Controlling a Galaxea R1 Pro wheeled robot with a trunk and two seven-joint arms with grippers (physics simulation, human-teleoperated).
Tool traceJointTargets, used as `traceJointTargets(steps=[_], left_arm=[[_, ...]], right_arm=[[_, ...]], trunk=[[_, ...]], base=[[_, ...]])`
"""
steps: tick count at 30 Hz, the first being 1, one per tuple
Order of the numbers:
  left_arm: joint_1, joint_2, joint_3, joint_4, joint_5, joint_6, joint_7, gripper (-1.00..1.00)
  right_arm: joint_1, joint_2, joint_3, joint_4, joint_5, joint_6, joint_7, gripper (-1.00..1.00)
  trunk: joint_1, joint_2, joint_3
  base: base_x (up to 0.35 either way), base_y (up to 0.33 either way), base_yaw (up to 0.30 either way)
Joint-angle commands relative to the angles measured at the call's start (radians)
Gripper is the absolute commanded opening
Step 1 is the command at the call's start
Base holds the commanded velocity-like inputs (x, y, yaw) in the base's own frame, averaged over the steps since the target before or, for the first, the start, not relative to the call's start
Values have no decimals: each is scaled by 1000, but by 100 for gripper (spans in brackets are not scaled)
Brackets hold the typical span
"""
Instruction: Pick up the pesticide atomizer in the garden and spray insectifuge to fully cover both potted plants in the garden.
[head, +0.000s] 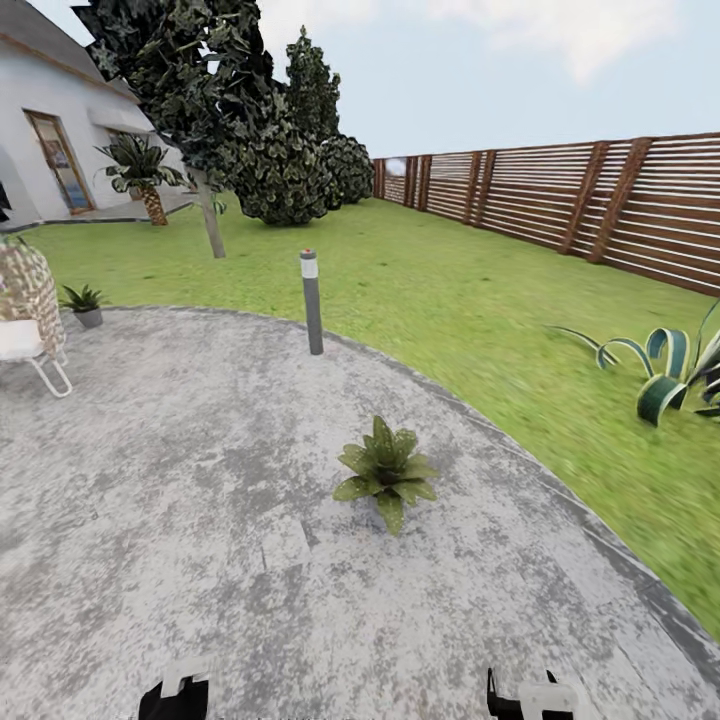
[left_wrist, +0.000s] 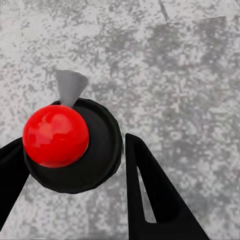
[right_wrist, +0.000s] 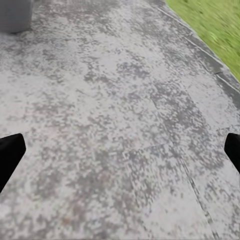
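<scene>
One potted plant (head: 385, 470), a low green rosette, stands on the paved circle (head: 180, 500) just ahead of me. A second potted plant (head: 85, 303) in a grey pot sits at the paving's far left edge. In the left wrist view, the pesticide atomizer (left_wrist: 70, 145) is seen from above as a dark round body with a red dome and a pale grey nozzle. My left gripper (left_wrist: 75, 140) is shut on it, a finger on each side. My right gripper (right_wrist: 125, 145) is open over bare paving, with a grey pot (right_wrist: 15, 15) ahead of it. Both grippers' tops, left (head: 172, 700) and right (head: 530, 700), peek in low.
A grey bollard light (head: 312, 300) stands at the paving's far rim. A white chair (head: 25, 340) is at the left and a striped agave (head: 665, 375) on the lawn at the right. The slat fence (head: 600, 200), trees and a palm (head: 140, 170) lie beyond.
</scene>
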Motion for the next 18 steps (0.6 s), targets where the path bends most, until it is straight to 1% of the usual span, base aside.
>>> traceJointTargets(steps=[1,18], left_arm=[[-1,0,5,2,-10,-4,5,-100],[-1,1,7,2,-10,-4,6,-100]], right_arm=[[0,0,9,0,-1,0,-8,100],[0,1,9,1,-1,1,-6,100]], trunk=[[0,0,0],[0,0,17]], base=[[-77,282,218],[-9,304,221]])
